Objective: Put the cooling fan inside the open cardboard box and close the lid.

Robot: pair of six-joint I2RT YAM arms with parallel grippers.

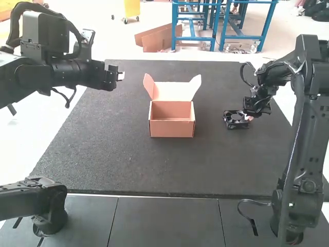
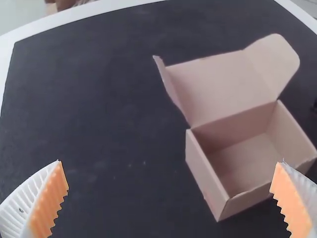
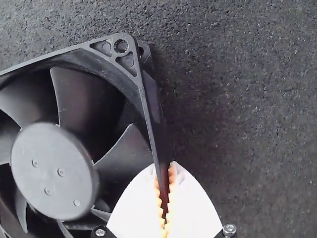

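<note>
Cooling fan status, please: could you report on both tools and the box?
Right tool shut on cooling fan frame edge, right of cardboard box. Left tool open, left of box; lid up. Nothing between fan and box.

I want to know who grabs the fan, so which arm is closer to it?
Right. The right gripper is shut on the cooling fan, right of the cardboard box. The left gripper hangs open off the box's left side, far from the fan.

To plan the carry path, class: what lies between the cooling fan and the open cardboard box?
Nothing; the high view shows bare black mat between the cooling fan and the cardboard box.
</note>
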